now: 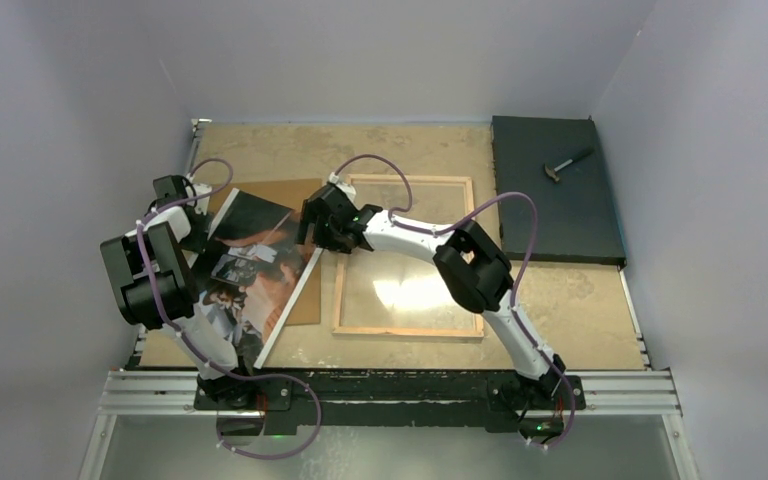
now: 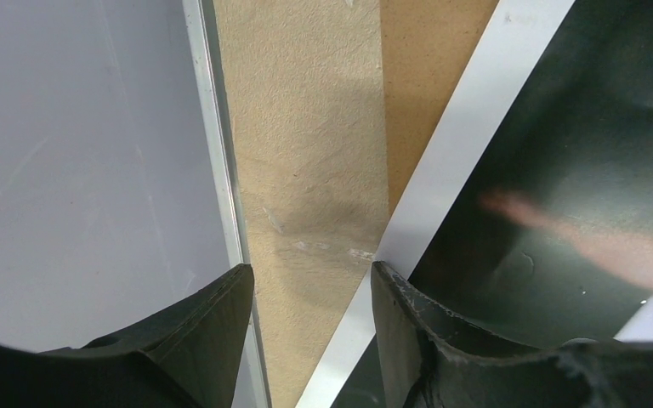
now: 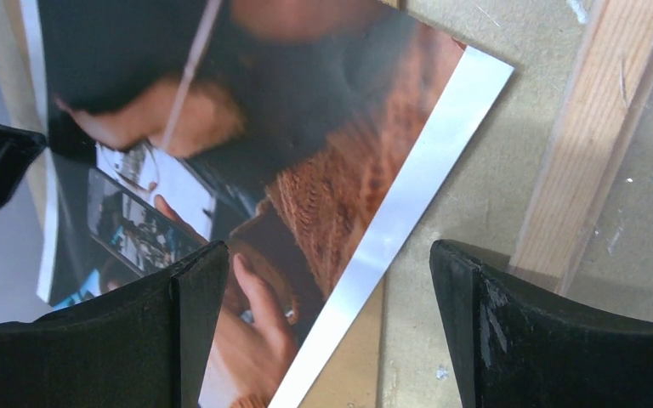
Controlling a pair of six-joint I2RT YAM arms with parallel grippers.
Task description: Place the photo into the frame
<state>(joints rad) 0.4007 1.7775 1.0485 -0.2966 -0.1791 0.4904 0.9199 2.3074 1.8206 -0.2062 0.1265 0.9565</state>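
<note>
The photo [image 1: 265, 280] lies picture up and askew on a brown backing board [image 1: 282, 192] at the table's left. The frame [image 1: 408, 329] lies to its right, wood-coloured edges up. My left gripper [image 1: 203, 228] is at the photo's left edge. In the left wrist view the left gripper [image 2: 310, 270] stands open, the white border of the photo [image 2: 578, 153] running between its fingers. My right gripper [image 1: 310, 228] hovers at the photo's right edge. In the right wrist view the right gripper [image 3: 330, 248] is wide open astride the border of the photo [image 3: 323, 127], beside the frame [image 3: 595, 144].
A black slab [image 1: 555, 200] with a small hammer [image 1: 568, 165] on it sits at the back right. The table's metal rim [image 2: 221, 170] and the grey wall run just left of the left gripper. The backing board [image 3: 361, 357] shows under the photo's edge.
</note>
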